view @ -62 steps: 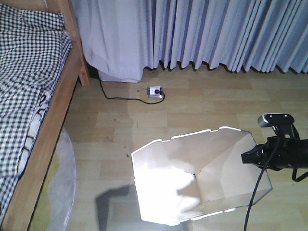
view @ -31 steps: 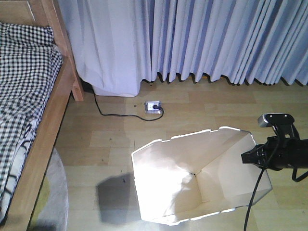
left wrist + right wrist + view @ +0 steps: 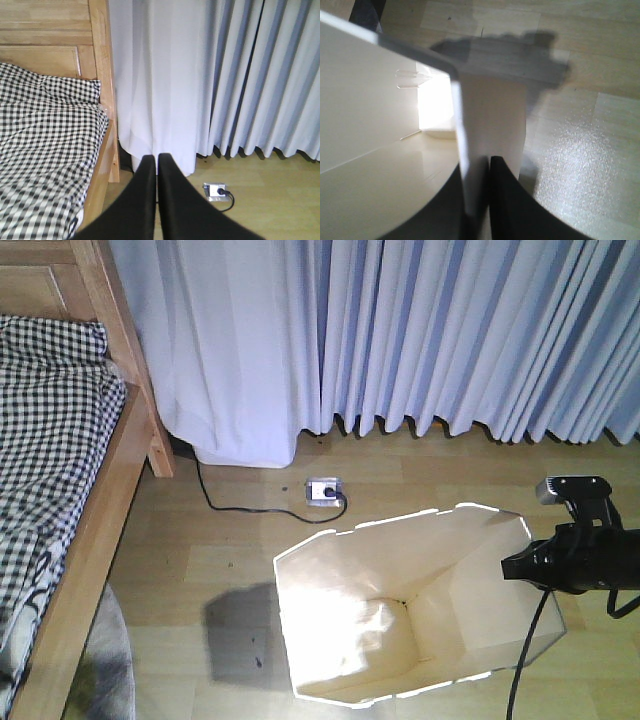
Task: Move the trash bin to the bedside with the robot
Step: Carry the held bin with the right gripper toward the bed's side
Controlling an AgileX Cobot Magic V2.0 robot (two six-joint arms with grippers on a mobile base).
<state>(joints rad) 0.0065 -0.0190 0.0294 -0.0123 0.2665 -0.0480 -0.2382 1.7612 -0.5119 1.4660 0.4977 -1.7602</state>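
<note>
- While the black right arm (image 3: 585,562) reaches in from the right edge of the front view, the white trash bin (image 3: 470,580) stands open-topped over the wooden floor (image 3: 450,465), low and right of centre.
- Its tip meets the bin's right rim, and a small black camera block (image 3: 574,488) sits on top of the arm, with a black cable hanging below.
- To the left is the bed (image 3: 92,540), a light wooden frame with black-and-white checked bedding (image 3: 50,430); the bin is apart from it, with bare floor and the bin's shadow between them.
- Pale pleated curtains (image 3: 450,340) hang along the back, and a power strip (image 3: 323,490) lies just in front of them, its dark cord (image 3: 240,505) running toward the bed's corner post.
- Part of a grey rug (image 3: 110,670) shows at the lower left beside the bed frame.
- From the left wrist, the left gripper (image 3: 156,159) has its two black fingers pressed together with nothing between them, pointing toward the curtains; the checked bedding and wooden headboard (image 3: 50,50) fill the left side.
- From the right wrist, the right gripper (image 3: 479,165) is clamped on the bin's thin wall, one finger (image 3: 452,205) inside against the cream interior, the other (image 3: 506,200) outside.
- Whether the bin's base touches the floor cannot be told.
</note>
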